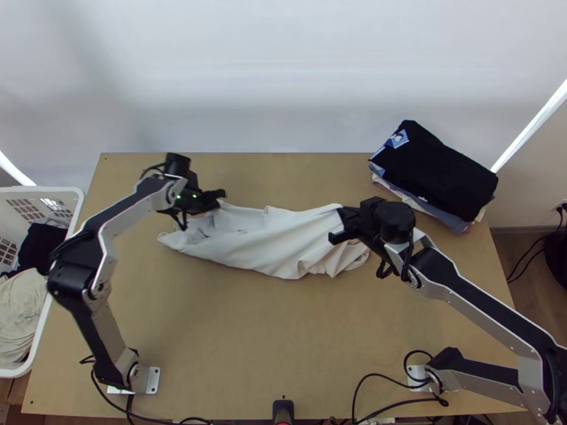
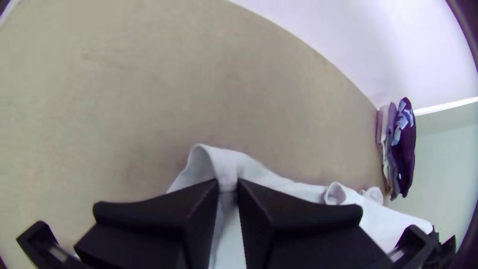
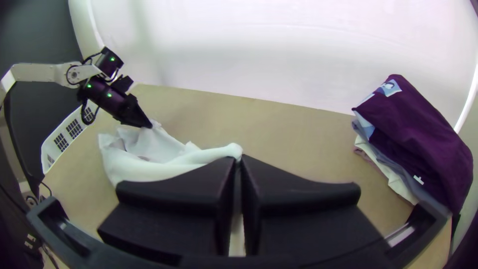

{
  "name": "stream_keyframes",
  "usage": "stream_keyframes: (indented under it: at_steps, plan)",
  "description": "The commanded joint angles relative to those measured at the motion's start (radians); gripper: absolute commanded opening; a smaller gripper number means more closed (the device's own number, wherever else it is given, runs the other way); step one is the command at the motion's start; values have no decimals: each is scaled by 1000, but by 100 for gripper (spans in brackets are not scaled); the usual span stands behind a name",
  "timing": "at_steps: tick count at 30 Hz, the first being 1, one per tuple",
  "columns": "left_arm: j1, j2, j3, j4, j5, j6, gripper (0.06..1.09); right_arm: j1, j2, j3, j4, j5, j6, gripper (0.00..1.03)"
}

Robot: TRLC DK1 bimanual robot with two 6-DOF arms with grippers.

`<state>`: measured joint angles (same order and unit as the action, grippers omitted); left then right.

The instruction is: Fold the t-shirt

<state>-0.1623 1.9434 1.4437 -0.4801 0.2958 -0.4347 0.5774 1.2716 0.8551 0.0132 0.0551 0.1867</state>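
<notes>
In the top view, a white t-shirt (image 1: 283, 241) lies bunched across the middle of the frame, its long axis running left to right, its upper edge between the left gripper (image 1: 220, 200) at upper left and the right gripper (image 1: 341, 217) right of centre; which way the neck points, I cannot tell. In the left wrist view, the left gripper's fingers pinch cloth at lower centre, and the shirt stretches to the lower right. In the right wrist view, the right gripper's fingers are closed on a shirt edge near the centre, the fabric extending left.

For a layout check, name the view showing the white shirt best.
The top view, showing the white shirt from end to end. The left wrist view shows a pinched edge; the right wrist view, a pinched part and the far end.
</notes>
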Motion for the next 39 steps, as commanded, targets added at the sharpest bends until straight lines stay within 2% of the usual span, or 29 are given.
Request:
stream_keyframes:
  at_steps: [1, 2, 5, 8, 20, 24, 39]
  plan:
    - [32, -92, -26, -11, 5, -12, 31, -14, 2, 7, 14, 14, 13, 3]
    - [35, -97, -29, -11, 6, -6, 33, -14, 0, 5, 14, 15, 13, 3]
    - [38, -86, -26, -43, 6, 40, 56, -13, -3, 1, 14, 15, 13, 3]
    - [41, -77, -32, -71, 6, 56, 63, -10, -3, 1, 14, 15, 14, 3]
    - [38, -32, -59, -69, 9, 53, 63, -2, -6, -5, 13, 17, 14, 3]
    - [24, -8, -65, -34, 8, 42, 52, 4, -3, -11, 14, 17, 16, 3]
    - [7, 91, 23, -8, 9, 24, 52, 10, 11, -19, 18, 17, 17, 3]
